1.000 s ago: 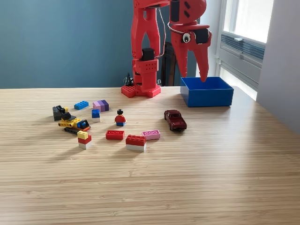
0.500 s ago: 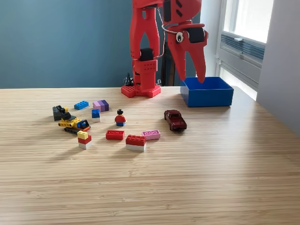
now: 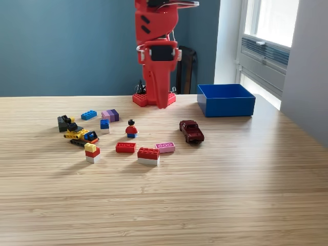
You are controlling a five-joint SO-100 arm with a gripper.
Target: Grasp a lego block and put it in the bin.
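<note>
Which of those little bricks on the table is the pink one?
The flat pink brick, lying between the red-and-white brick and the dark red toy car. The others nearby are red, blue, yellow or purple.

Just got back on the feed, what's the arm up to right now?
The red arm's gripper points down near its base, above the back of the table, with nothing visible in it. It was over the blue bin a second ago and has swung away toward the middle. The bricks, such as the red and white one and the pink one, the little figure and the toy car lie untouched.
</note>
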